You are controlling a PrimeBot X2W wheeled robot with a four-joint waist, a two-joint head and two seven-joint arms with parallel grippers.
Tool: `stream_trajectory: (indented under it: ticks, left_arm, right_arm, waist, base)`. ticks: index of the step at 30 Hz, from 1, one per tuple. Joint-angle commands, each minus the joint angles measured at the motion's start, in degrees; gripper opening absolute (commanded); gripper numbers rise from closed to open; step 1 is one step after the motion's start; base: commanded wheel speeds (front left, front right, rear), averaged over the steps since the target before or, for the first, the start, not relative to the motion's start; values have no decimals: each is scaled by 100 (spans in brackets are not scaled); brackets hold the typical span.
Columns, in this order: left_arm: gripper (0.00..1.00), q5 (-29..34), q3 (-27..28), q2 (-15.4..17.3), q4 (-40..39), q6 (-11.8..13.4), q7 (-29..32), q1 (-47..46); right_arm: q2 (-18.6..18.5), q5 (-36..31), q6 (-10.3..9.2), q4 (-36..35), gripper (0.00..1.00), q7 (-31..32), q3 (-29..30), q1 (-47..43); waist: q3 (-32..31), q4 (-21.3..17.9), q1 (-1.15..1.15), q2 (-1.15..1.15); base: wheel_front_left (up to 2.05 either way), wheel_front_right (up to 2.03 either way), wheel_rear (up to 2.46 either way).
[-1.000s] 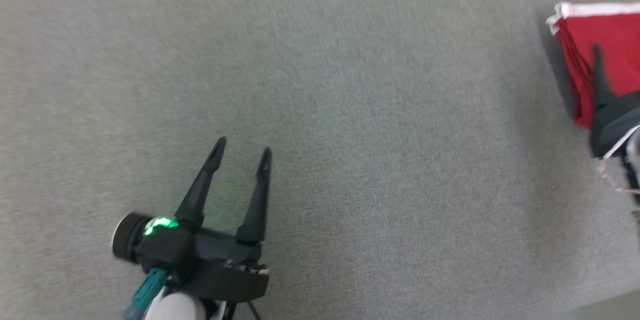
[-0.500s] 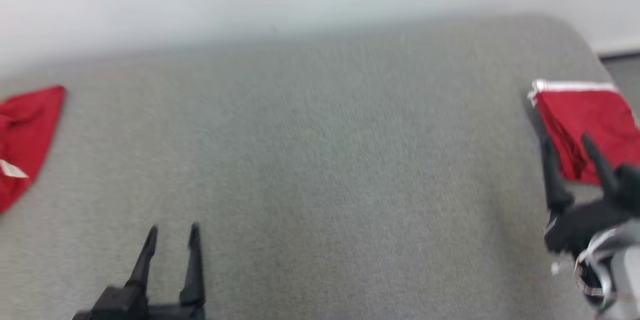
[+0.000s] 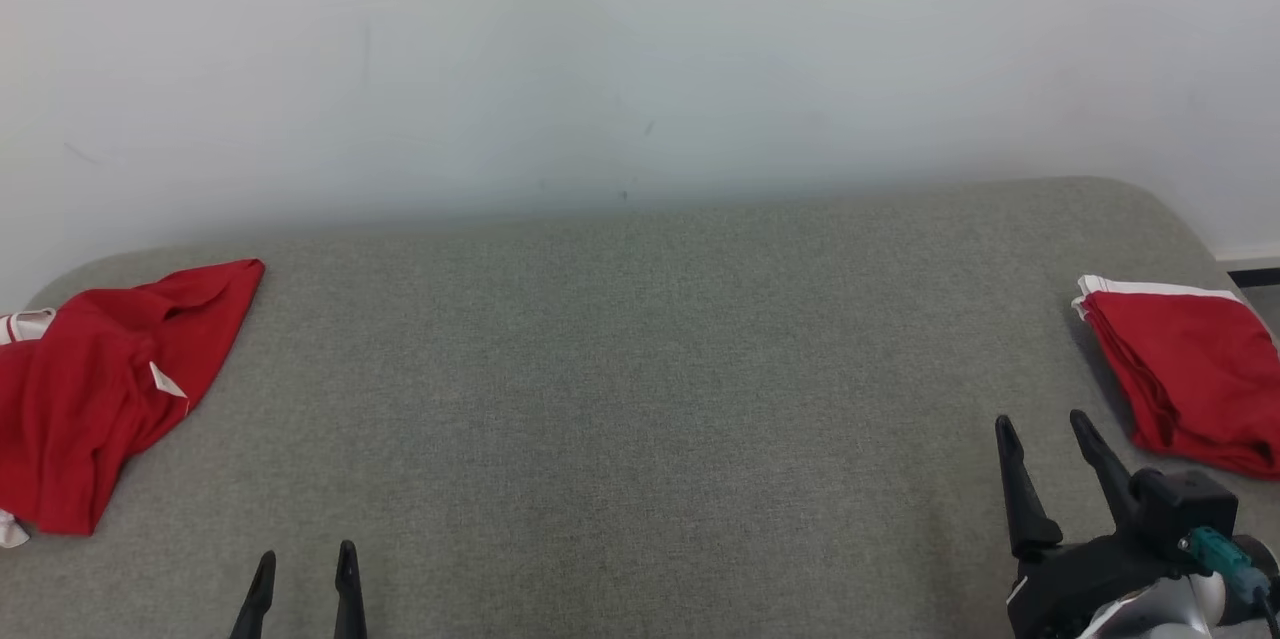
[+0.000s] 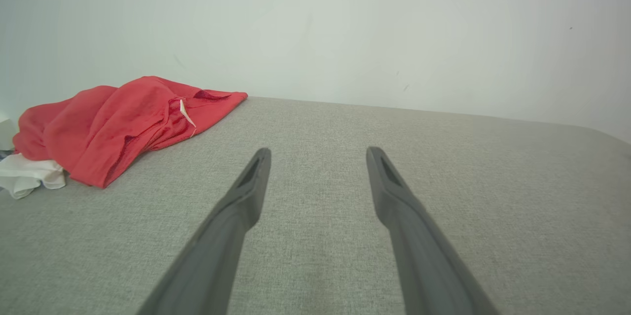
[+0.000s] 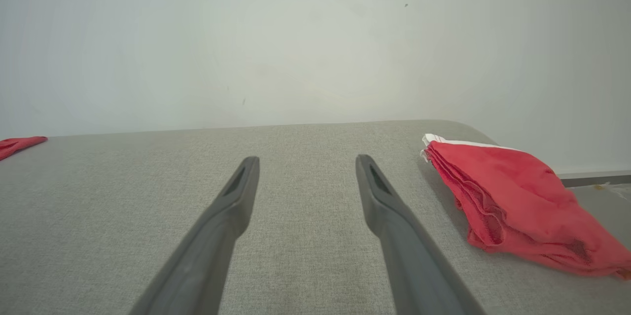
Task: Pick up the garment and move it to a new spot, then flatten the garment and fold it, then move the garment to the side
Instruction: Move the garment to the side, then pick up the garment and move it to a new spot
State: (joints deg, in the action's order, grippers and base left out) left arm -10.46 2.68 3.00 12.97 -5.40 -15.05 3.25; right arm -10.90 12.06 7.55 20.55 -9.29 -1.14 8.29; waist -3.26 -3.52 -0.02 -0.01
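A: Head view. Left claw (image 3: pixel 307 555) at the bottom edge, fingers spread, nothing between them. Right claw (image 3: pixel 1042 421) at lower right, also spread and empty. Where is the work piece?

B: Crumpled garment (image 3: pixel 100 389) lies in a heap at the far left end of the grey pad (image 3: pixel 640 369), well apart from both claws. A folded garment (image 3: pixel 1190 369) sits at the right end, just beside the right claw, not touched. I judge the folded one done with, so the step in hand is fetching the heap.

A: Left wrist view. Left claw (image 4: pixel 318 152) points along the pad. The crumpled garment (image 4: pixel 118 118) is ahead and to the left, with a white cloth (image 4: pixel 24 177) at its near edge. Advice?

B: Steer left, come in low and pinch a raised red ridge, not the flat hem. Whether the white cloth belongs to the same piece, I cannot tell. Lift clear before carrying to the middle of the pad.

A: Right wrist view. Right claw (image 5: pixel 306 159) with fingers apart, holding nothing. Folded garment (image 5: pixel 512 196) to its right, near the rounded corner.

B: Keep that arm off the folded garment. Pad: grey weave, flat, matte, likely some drag on cloth. Room: plain pale wall (image 5: pixel 315 49) directly behind, a dark skirting strip (image 5: pixel 591 177) low at the right.
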Motion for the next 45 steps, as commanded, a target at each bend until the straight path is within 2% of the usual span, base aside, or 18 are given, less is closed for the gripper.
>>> stream_trajectory:
  ticks: [1, 10, 15, 45]
  left_arm:
    - [100, 17, 37, -11, 47, -11, -18, 58]
    - [100, -85, 85, -15, 136, -28, -18, 138]
    - [100, -85, 180, -14, 178, -28, -18, 154]
    - [100, -85, 190, -15, 220, -67, -18, 49]
  right_arm:
    - [53, -13, -14, 65, 100, -84, -3, -116]
    - [217, -94, -15, 339, 100, -307, -5, -389]
    - [233, -160, -14, 411, 100, -318, -116, -429]
    - [302, -301, -14, 503, 100, -399, 58, -331]
  waist:
    - [-96, 48, 2, 1]
    - [-195, 22, 2, 1]
    - [-248, -12, 2, 1]
    - [-243, -16, 2, 1]
  base:
    - [0, 0, 0]
    - [0, 0, 0]
    - [0, 0, 0]
    - [0, 0, 0]
